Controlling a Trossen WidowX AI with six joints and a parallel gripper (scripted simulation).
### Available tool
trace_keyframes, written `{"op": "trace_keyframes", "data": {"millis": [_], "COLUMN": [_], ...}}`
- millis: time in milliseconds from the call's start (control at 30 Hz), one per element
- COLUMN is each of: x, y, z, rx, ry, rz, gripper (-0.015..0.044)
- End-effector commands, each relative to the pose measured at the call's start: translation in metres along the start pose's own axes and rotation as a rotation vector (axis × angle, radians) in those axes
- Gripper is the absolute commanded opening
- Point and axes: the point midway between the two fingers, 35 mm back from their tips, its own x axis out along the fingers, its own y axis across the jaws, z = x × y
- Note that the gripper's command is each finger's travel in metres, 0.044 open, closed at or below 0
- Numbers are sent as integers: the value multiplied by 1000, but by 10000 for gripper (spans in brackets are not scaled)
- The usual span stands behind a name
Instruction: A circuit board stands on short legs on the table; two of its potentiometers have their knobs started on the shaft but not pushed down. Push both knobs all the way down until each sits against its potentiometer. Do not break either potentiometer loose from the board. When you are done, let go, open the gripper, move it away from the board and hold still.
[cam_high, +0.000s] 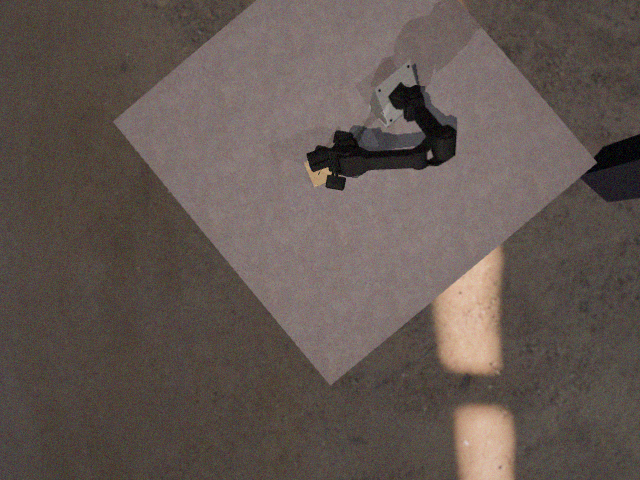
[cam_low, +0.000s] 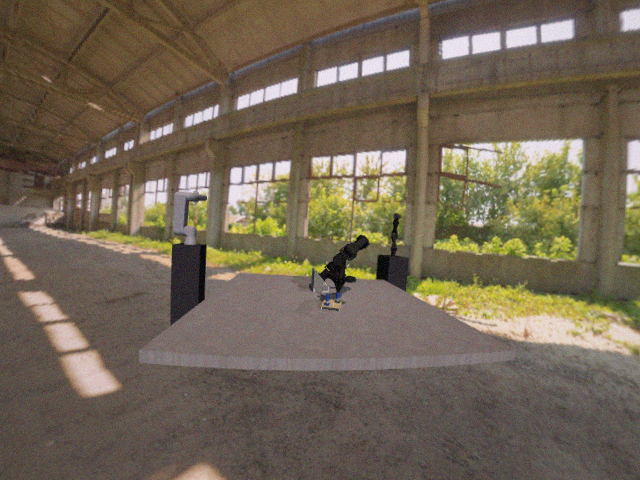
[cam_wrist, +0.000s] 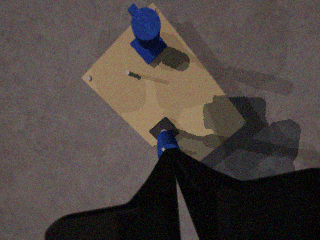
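Note:
A tan circuit board (cam_wrist: 125, 90) (cam_high: 314, 176) (cam_low: 331, 305) lies on the grey table (cam_high: 289, 258) (cam_low: 268, 330). In the wrist view one blue knob (cam_wrist: 145, 24) sits on its blue potentiometer at the board's far corner. A second blue knob (cam_wrist: 166, 141) stands on a dark potentiometer base (cam_wrist: 163, 126) at the near edge. My gripper (cam_wrist: 170, 154) (cam_high: 323, 164) (cam_low: 334, 291) is shut, with its closed fingertips resting on top of this near knob. The fingers hide the knob's near side. Both knobs show as small blue posts in the exterior view, the left knob (cam_low: 326, 299) beside the right knob (cam_low: 338, 296).
The arm's light base plate (cam_high: 395, 91) is fixed near the table's middle. A black pedestal with a white device (cam_low: 187, 279) stands at the table's left, another dark pedestal (cam_low: 392, 268) behind it. A small metal pin (cam_wrist: 134, 75) lies on the board.

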Motion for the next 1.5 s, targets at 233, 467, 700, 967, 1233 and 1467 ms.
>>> {"op": "trace_keyframes", "data": {"millis": [233, 467, 700, 967, 1233, 1467], "x": [23, 23, 26, 26, 28, 28], "y": [4, 4, 4, 4, 4, 4], "z": [-2, -2, -2, -2, -2, -2], "rx": [-25, -25, -25, -25, -25, -25], "ry": [26, 26, 26, 26, 26, 26], "rz": [-14, -14, -14, -14, -14, -14], "gripper": [0, 0, 0, 0, 0, 0]}}
